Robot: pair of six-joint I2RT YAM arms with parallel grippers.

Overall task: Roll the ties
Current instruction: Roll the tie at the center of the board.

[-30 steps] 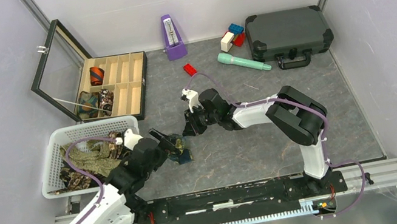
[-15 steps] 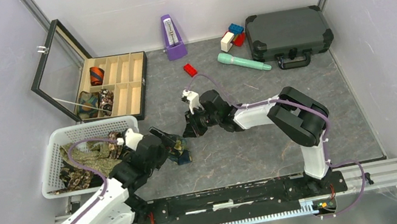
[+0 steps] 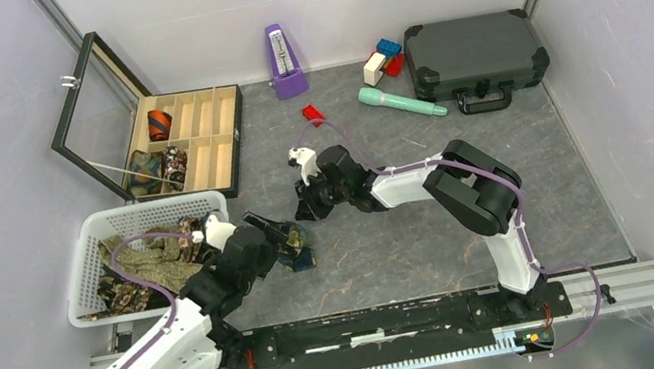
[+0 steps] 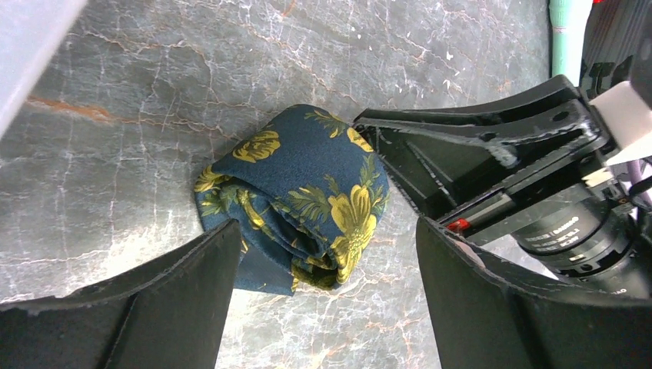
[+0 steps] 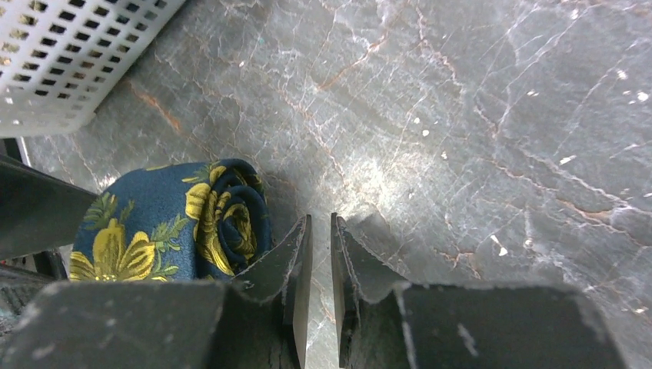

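Note:
A navy tie [image 4: 296, 192] with yellow flowers lies rolled into a loose coil on the grey table, also seen as the tie [image 3: 295, 252] and the tie [image 5: 223, 215]. My left gripper [image 4: 327, 231] stands wide open around its near end, and neither finger [image 4: 184, 292] touches the cloth. My right gripper [image 5: 321, 223] is almost closed, with only a thin slit and nothing in it. It rests just right of the coil's spiral end. From above, the left gripper [image 3: 280, 238] and right gripper [image 3: 305, 211] face each other across the roll.
A white basket [image 3: 155, 208] at the left holds several loose ties [image 3: 149, 262]. An open wooden box [image 3: 212, 144] behind it holds rolled ties [image 3: 158, 125]. A purple metronome [image 3: 282, 50], red block [image 3: 313, 114], teal tool [image 3: 400, 103] and black case [image 3: 475, 57] stand at the back.
My right gripper has shifted a little to the left and back along the roll. The left gripper's jaws have narrowed slightly. The tie stays in place.

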